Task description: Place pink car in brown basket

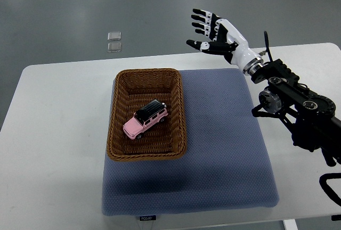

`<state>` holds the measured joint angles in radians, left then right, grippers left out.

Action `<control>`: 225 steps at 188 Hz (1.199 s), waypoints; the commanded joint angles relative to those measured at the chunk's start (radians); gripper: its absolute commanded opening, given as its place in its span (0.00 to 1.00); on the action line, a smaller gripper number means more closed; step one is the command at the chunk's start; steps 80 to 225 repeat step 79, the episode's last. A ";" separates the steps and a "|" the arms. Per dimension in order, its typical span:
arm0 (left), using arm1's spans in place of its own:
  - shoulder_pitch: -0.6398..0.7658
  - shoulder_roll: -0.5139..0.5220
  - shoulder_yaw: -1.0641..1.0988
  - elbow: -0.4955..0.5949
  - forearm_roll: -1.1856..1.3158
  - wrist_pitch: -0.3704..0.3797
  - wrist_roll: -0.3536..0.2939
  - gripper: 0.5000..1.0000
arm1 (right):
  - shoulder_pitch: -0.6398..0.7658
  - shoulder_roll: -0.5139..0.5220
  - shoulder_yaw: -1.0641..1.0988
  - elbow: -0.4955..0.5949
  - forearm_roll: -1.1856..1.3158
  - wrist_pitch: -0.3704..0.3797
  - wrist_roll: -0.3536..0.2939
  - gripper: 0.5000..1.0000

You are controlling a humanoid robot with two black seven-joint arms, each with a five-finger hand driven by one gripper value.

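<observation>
— one robot arm is in view. what is it doing?

— the right hand reaches in from the right edge and hovers beyond the far edge of the white table, over grey floor. its fingers are spread wide, palm open, gripping nothing.

— where is the pink car?

— inside the brown basket, resting on the woven bottom, turned diagonally. it has a black roof and is well apart from the hand.

— and the basket?

— it sits on the left part of a blue-grey mat that covers the middle of the table.

— anything else?

— two small clear squares lie on the floor past the table.
</observation>
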<state>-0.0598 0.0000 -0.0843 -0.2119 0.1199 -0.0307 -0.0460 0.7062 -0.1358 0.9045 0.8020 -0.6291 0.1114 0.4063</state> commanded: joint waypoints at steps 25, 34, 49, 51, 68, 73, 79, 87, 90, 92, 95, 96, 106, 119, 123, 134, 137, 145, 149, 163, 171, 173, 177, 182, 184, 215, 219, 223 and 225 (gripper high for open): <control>0.000 0.000 0.003 0.000 0.001 0.000 0.000 1.00 | -0.103 -0.005 0.065 -0.026 0.424 0.096 0.003 0.83; 0.000 0.000 0.003 -0.001 0.001 0.000 0.000 1.00 | -0.120 -0.005 0.065 -0.043 0.457 0.116 0.003 0.83; 0.000 0.000 0.003 0.000 0.001 0.000 0.000 1.00 | -0.128 -0.002 0.065 -0.072 0.471 0.137 0.003 0.83; 0.000 0.000 0.003 0.000 0.000 0.000 0.000 1.00 | -0.129 -0.002 0.065 -0.075 0.471 0.139 0.005 0.83; 0.000 0.000 0.003 -0.001 0.001 0.000 0.000 1.00 | -0.137 -0.004 0.065 -0.086 0.474 0.143 0.005 0.83; 0.000 0.000 0.003 -0.001 0.000 0.000 0.001 1.00 | -0.137 -0.005 0.065 -0.090 0.474 0.143 0.005 0.83; 0.000 0.000 0.003 -0.001 0.000 0.000 0.000 1.00 | -0.137 -0.005 0.066 -0.093 0.474 0.143 0.005 0.83; 0.000 0.000 0.003 -0.001 0.000 0.000 0.000 1.00 | -0.137 -0.005 0.066 -0.093 0.474 0.143 0.005 0.83; 0.000 0.000 0.003 -0.001 0.000 0.000 0.000 1.00 | -0.137 -0.005 0.066 -0.093 0.474 0.143 0.005 0.83; 0.000 0.000 0.003 -0.001 0.000 0.000 0.000 1.00 | -0.137 -0.005 0.066 -0.093 0.474 0.143 0.005 0.83; 0.000 0.000 0.003 -0.001 0.000 0.000 0.000 1.00 | -0.137 -0.005 0.066 -0.093 0.474 0.143 0.005 0.83; 0.000 0.000 0.003 -0.001 0.000 0.000 0.000 1.00 | -0.137 -0.005 0.066 -0.093 0.474 0.143 0.005 0.83; 0.000 0.000 0.003 -0.001 0.000 0.000 0.000 1.00 | -0.137 -0.005 0.066 -0.093 0.474 0.143 0.005 0.83; 0.000 0.000 0.003 -0.001 0.000 0.000 0.000 1.00 | -0.137 -0.005 0.066 -0.093 0.474 0.143 0.005 0.83; 0.000 0.000 0.003 -0.001 0.000 0.000 0.000 1.00 | -0.137 -0.005 0.066 -0.093 0.474 0.143 0.005 0.83; 0.000 0.000 0.003 -0.001 0.000 0.000 0.000 1.00 | -0.137 -0.005 0.066 -0.093 0.474 0.143 0.005 0.83; 0.000 0.000 0.003 -0.001 0.000 0.000 0.000 1.00 | -0.137 -0.005 0.066 -0.093 0.474 0.143 0.005 0.83; 0.000 0.000 0.003 -0.001 0.000 0.000 0.000 1.00 | -0.137 -0.005 0.066 -0.093 0.474 0.143 0.005 0.83; 0.000 0.000 0.003 -0.001 0.000 0.000 0.000 1.00 | -0.137 -0.005 0.066 -0.093 0.474 0.143 0.005 0.83; 0.000 0.000 0.003 -0.001 0.000 0.000 0.000 1.00 | -0.137 -0.005 0.066 -0.093 0.474 0.143 0.005 0.83; 0.000 0.000 0.003 -0.001 0.000 0.000 0.000 1.00 | -0.137 -0.005 0.066 -0.093 0.474 0.143 0.005 0.83; 0.000 0.000 0.003 -0.001 0.000 0.000 0.000 1.00 | -0.137 -0.005 0.066 -0.093 0.474 0.143 0.005 0.83; 0.000 0.000 0.003 -0.001 0.000 0.000 0.000 1.00 | -0.137 -0.005 0.066 -0.093 0.474 0.143 0.005 0.83; 0.000 0.000 0.003 -0.001 0.000 0.000 0.000 1.00 | -0.137 -0.005 0.066 -0.093 0.474 0.143 0.005 0.83; 0.000 0.000 0.003 -0.001 0.000 0.000 0.000 1.00 | -0.137 -0.005 0.066 -0.093 0.474 0.143 0.005 0.83; 0.000 0.000 0.003 -0.001 0.000 0.000 0.000 1.00 | -0.137 -0.005 0.066 -0.093 0.474 0.143 0.005 0.83; 0.000 0.000 0.003 -0.001 0.000 0.000 0.000 1.00 | -0.137 -0.005 0.066 -0.093 0.474 0.143 0.005 0.83; 0.000 0.000 0.003 -0.001 0.000 0.000 0.000 1.00 | -0.137 -0.005 0.066 -0.093 0.474 0.143 0.005 0.83; 0.000 0.000 0.003 -0.001 0.000 0.000 0.000 1.00 | -0.137 -0.005 0.066 -0.093 0.474 0.143 0.005 0.83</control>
